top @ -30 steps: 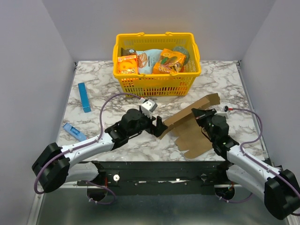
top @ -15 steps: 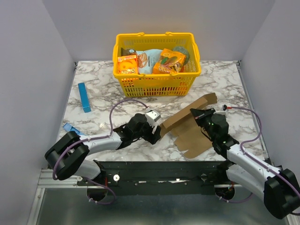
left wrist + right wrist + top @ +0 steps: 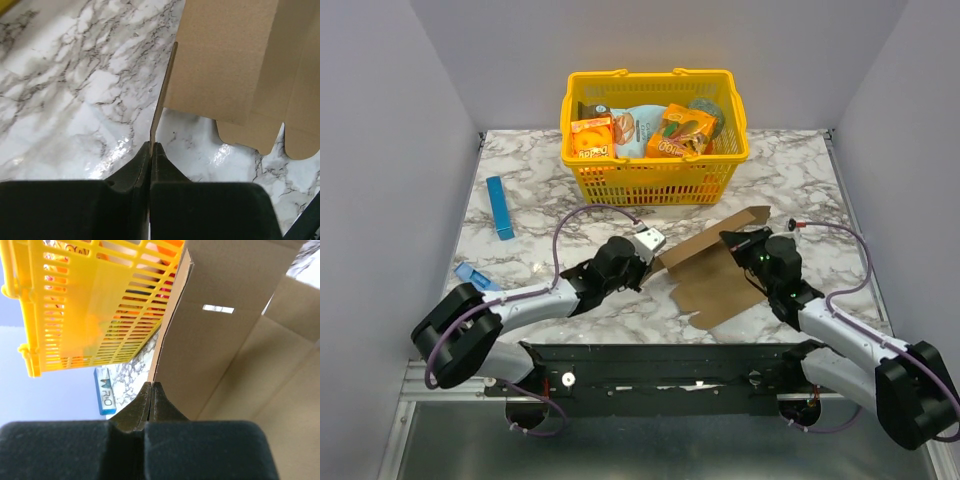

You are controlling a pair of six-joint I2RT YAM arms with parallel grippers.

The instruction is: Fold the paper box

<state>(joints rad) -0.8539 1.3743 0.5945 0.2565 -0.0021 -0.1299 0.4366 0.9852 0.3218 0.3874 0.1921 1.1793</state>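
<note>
The black right gripper (image 3: pixel 151 387) is seen at the bottom, pinched tight on the thin edge of the brown paper box (image 3: pixel 215 350). A small slot (image 3: pixel 218 309) is cut in the cardboard, and light is seen through it. The yellow basket (image 3: pixel 90 305) is seen at the upper left, with something orange (image 3: pixel 64 271) behind its bars. A blue box (image 3: pixel 105 397) is seen under the basket on the marble table (image 3: pixel 131 374).

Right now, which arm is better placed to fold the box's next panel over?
Left, probably. The left pincer is shut on the box at its raised outer edge, free to swing over; the right pincer pinches the far edge, better suited to anchoring.
</note>
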